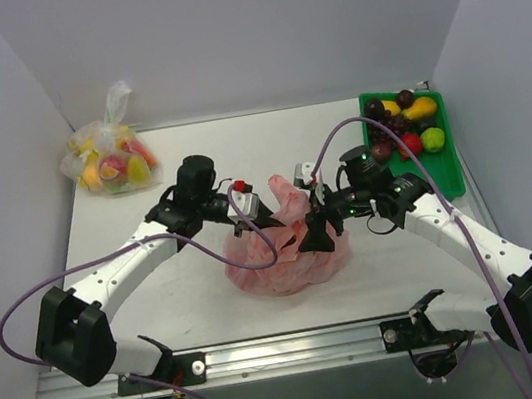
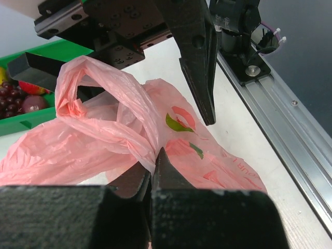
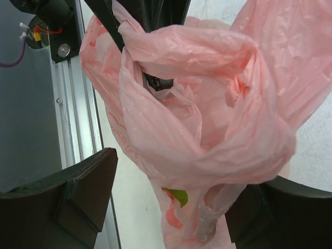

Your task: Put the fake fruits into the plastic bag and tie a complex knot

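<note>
Viewing from the top: plastic bag (image 1: pixel 279 266) is crumpled at frame centre and pinched at its top by left gripper (image 1: pixel 268 221); right gripper (image 1: pixel 314 235) is just beside. Fake fruits (image 1: pixel 402 123) are seen in green tray (image 1: pixel 449 172), upper right.
Left wrist: jaws are clamped on pink film, lower centre.
Right wrist: jaws are spread wide, with the bunched bag between them.

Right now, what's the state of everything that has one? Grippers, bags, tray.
left gripper: shut on the plastic bag
right gripper: open, jaws straddling the bag's bunched top
plastic bag: lying on the table, handles gathered in a loose wrap, no tight knot
green tray: holding several fake fruits
clear bag: closed at the top, fruit inside
</note>
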`<state>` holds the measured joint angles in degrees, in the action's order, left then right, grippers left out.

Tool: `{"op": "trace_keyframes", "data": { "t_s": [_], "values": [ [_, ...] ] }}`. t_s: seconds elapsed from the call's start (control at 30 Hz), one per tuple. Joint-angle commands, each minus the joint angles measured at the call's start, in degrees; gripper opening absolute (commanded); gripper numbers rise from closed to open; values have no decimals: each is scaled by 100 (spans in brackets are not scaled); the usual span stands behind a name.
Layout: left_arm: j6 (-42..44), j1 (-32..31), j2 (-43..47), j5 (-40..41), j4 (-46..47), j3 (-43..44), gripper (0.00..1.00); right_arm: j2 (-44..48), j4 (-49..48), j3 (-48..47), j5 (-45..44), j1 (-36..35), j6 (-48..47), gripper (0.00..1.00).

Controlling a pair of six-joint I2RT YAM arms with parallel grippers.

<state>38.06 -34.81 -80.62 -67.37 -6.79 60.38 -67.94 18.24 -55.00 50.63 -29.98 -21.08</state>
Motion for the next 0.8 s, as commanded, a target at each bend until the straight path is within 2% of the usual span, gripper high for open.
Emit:
{"op": "trace_keyframes", "data": {
  "t_s": [0.0,0.17,0.37,0.43,0.57,0.6,0.67,0.7,0.77],
  "values": [
    [122,-35,-77,-171,116,219,0,106,-198,7,184,53,-28,76],
    [544,-140,-270,-346,-411,474,0,-87,-426,-151,324,27,69,76],
    [1351,-193,-595,-408,-1447,895,0,-228,-418,-230,518,1,8,69],
    [1728,-193,-709,-373,-1859,984,0,-220,-409,-230,527,-26,-10,62],
    [2020,-202,-780,-268,-2116,1063,2,-246,-409,-239,562,-35,51,51],
    [2238,-211,-823,-241,-2195,1081,2,-228,-409,-239,562,-35,51,45],
    [2459,-228,-859,-171,-2511,1134,2,-220,-400,-230,562,-35,34,40],
    [2530,-246,-911,-162,-2564,1177,2,-219,-400,-221,571,-35,16,33],
    [2548,-254,-938,-162,-2608,1230,2,-228,-374,-230,544,-35,-19,29]
  ]
}}
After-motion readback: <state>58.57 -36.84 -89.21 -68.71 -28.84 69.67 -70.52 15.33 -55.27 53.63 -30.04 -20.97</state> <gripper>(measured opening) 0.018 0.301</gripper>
